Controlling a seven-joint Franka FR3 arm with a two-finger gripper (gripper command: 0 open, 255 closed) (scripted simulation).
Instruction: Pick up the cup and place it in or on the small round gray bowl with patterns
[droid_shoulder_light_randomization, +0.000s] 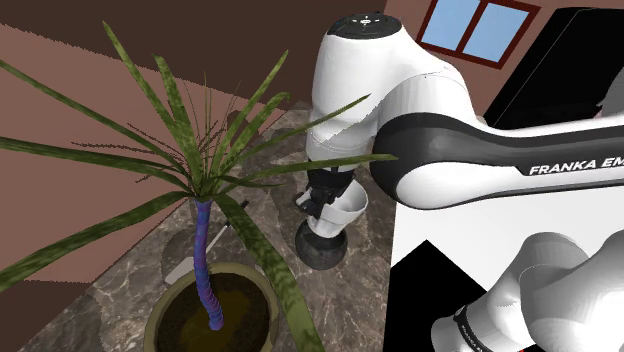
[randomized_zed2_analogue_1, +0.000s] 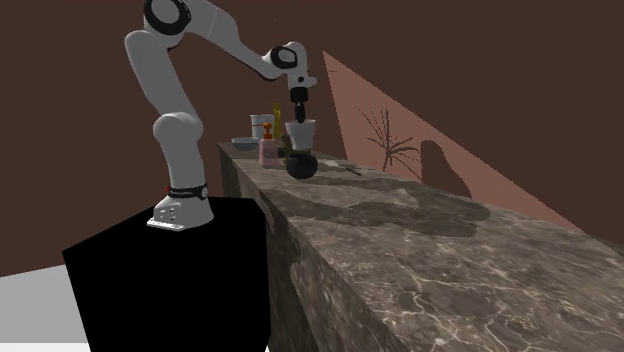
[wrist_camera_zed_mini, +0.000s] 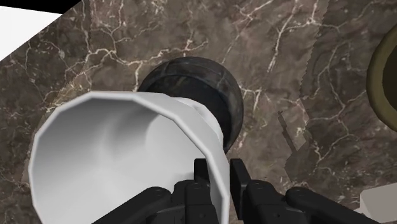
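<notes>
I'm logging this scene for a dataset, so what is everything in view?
cup: one, white, held right over the bowl
bowl: one, dark grey, on the counter
potted plant: one, green leaves, purplish stem, beside the bowl
small items: several, white, pink, yellow, counter's far end
counter: one, brown marbled
window: one, blue panes, shoulder view's upper right
stand: one, black, under the arm
arm: one, white
gripper: one, black, shut on the cup

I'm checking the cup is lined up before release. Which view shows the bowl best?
The wrist view: it looks down past the cup onto the dark round bowl, showing much of its outline. The shoulder view shows its side beneath the cup; the second exterior view shows it far off, side-on.
</notes>
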